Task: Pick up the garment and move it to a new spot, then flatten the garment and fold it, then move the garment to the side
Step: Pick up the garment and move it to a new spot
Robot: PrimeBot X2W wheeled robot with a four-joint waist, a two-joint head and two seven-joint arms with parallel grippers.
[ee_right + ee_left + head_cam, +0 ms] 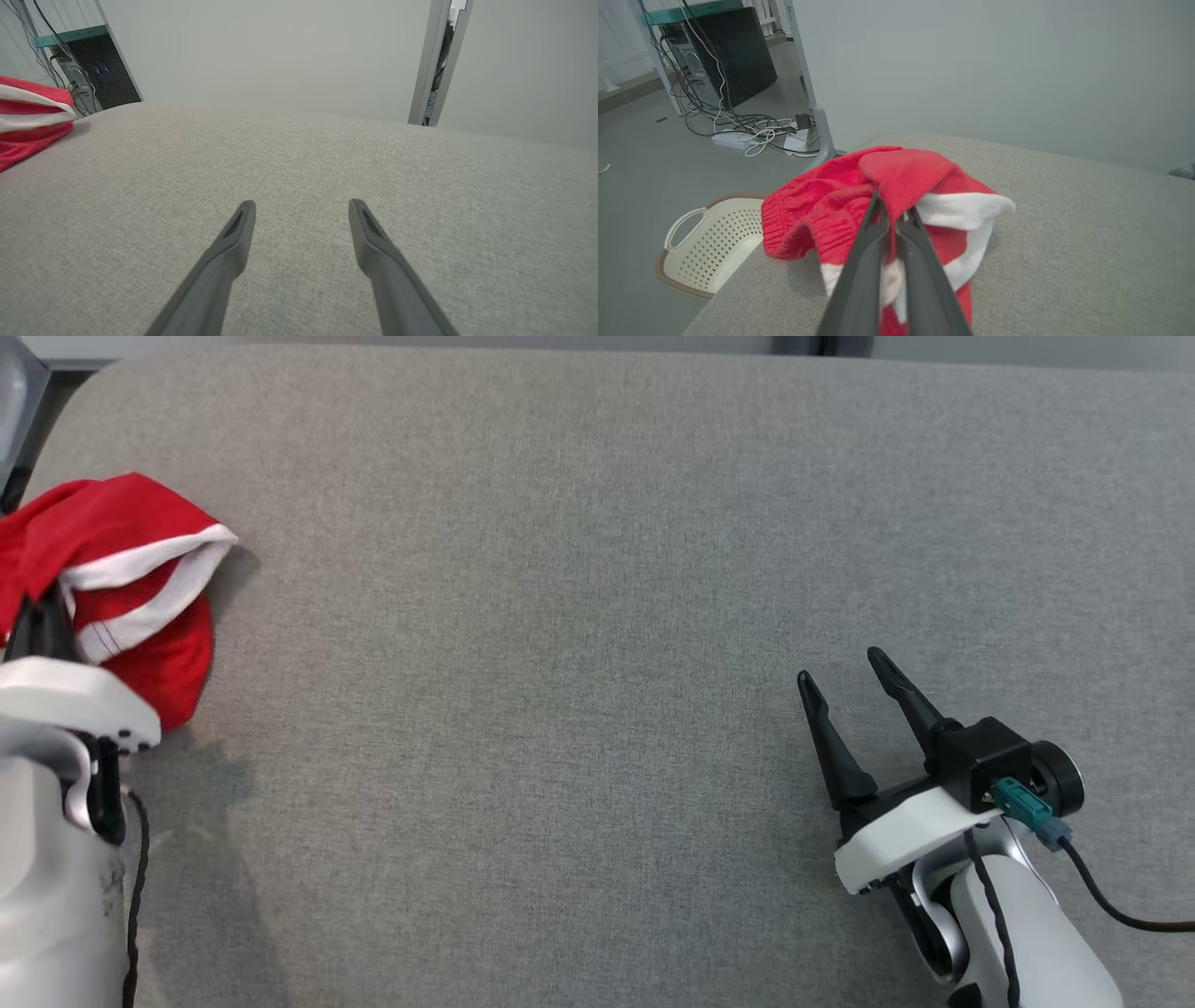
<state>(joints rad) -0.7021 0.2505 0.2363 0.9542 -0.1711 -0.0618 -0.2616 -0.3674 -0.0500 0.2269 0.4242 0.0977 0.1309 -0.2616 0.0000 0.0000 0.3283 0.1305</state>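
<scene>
well, the biggest risk sits at the left edge. the red and white garment (121, 588) lies bunched at the far left corner of the grey padded surface (597, 569), and in the left wrist view its waistband seems to reach past that edge. your left gripper (892, 212) is clamped on one thin fold at the top of the heap. lift fast and that pinch may slip, and the bundle could slide off toward the basket (710, 242) below or onto the floor. a lesser worry is that a single-point hold will likely let the cloth hang twisted, which makes flattening harder. your right gripper (842, 670) stands spread wide with nothing in it, well apart from the cloth and too far away to catch it.

the surface is a broad grey woven pad with rounded corners. behind it is a plain pale wall. on the floor stand a black computer tower (724, 51) and a tangle of cables (752, 128).
</scene>
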